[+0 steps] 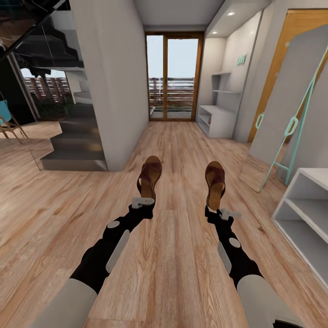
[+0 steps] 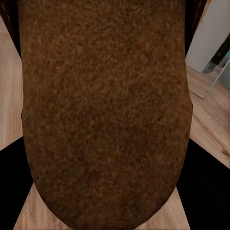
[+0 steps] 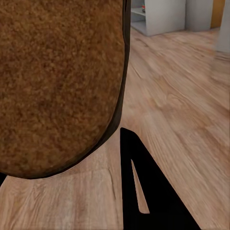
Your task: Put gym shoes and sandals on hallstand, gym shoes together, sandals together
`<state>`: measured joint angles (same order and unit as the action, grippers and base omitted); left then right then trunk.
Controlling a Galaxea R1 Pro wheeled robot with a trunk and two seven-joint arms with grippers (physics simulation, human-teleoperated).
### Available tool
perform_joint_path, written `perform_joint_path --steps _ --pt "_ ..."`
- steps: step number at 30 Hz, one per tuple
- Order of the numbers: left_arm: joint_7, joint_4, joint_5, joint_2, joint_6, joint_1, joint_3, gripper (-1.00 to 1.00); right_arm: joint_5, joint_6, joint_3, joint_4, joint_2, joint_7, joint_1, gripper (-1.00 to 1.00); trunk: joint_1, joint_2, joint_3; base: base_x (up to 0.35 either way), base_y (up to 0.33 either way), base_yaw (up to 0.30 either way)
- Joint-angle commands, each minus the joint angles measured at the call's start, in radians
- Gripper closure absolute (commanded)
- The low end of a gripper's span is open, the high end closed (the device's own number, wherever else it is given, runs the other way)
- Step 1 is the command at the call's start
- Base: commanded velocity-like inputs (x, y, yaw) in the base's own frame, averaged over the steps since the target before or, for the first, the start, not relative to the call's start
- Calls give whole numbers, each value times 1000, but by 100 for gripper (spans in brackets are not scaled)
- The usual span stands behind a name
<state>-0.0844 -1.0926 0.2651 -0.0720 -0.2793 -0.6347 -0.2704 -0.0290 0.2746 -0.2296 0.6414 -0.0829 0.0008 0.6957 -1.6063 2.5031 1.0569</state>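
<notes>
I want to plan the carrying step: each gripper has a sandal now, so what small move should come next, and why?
Probably drive forward toward the hallstand at the corridor's far right. The left gripper holds one sandal and the right gripper the other sandal, both lifted off the corridor floor, while the stand is well beyond arm's reach.

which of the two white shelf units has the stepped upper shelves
The hallstand far down the corridor beside the glass door, right side. It has stepped shelves rising up a tall back panel; the near low shelf unit at the right edge has none.
</notes>
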Motion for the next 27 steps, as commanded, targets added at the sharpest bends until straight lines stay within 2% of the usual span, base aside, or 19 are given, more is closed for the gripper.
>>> perform_joint_path --steps 1,27 --pt "-2 -1 8 0 -6 0 1 100 -3 3 -4 0 -1 1 1 100 0 0 1 348 0 0" --pt "-2 -1 8 0 -6 0 1 100 -6 3 -4 1 -1 1 1 100 0 0 1 348 0 0"
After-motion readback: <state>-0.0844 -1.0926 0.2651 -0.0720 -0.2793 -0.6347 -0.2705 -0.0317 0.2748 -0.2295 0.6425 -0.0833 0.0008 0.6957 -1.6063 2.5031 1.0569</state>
